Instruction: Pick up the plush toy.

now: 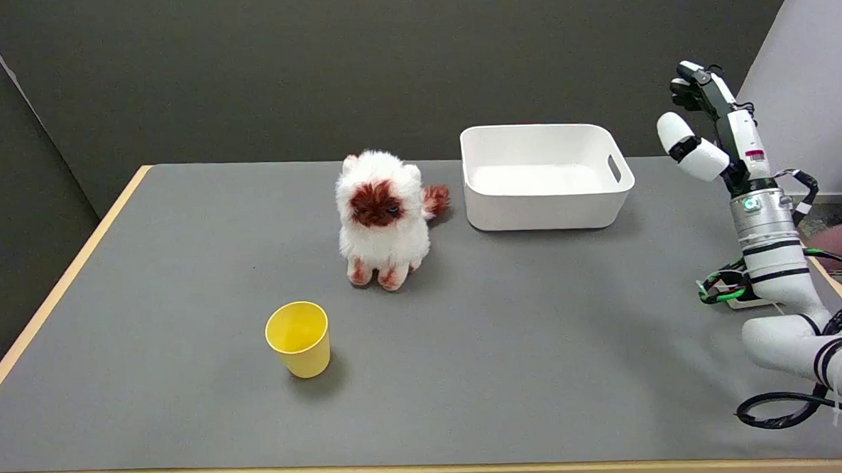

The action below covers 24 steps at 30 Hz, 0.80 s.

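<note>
The robot's right hand (704, 121) hangs raised above the desk's right edge, fingers apart and holding nothing, apparently poised before any reach. Just left of it sits a white bin (545, 176) with a cut-out handle, nothing visible inside. Beside the bin, its tail well clear of the wall, the plush toy (384, 217), a white-and-rust cat, sits upright near the desk's centre, well apart from the hand and untouched. A yellow cup (299, 338) stands upright nearer the camera. The grey desk (541, 373), edged in pale wood, backs onto dark grey walls.
</note>
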Motion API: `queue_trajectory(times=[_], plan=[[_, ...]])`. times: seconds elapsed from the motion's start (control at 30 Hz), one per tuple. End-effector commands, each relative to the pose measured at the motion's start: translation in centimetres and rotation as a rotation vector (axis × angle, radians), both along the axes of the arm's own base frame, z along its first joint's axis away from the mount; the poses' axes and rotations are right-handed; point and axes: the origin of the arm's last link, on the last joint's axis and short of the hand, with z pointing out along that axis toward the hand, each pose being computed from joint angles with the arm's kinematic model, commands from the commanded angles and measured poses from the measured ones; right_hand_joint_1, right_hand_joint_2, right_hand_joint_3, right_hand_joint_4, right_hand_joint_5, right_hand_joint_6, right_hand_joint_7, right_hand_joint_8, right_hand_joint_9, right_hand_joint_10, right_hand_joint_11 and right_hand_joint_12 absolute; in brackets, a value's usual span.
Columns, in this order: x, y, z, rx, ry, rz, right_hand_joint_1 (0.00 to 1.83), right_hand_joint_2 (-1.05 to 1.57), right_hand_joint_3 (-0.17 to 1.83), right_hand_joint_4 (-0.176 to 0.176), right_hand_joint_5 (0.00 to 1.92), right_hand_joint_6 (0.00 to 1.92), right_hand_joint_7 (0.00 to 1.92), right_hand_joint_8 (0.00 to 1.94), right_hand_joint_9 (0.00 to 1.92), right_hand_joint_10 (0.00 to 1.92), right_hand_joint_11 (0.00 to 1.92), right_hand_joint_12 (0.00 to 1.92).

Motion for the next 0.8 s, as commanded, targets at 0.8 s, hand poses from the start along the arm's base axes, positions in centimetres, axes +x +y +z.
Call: queue_trajectory(times=[0.8], plan=[[7.0,-11.7,-15.3,0.51,0.294,-0.072,0.38,0.71,0.82,0.015,0.18,0.38,0.3,0.35,0.21,0.79,0.01,1.2]])
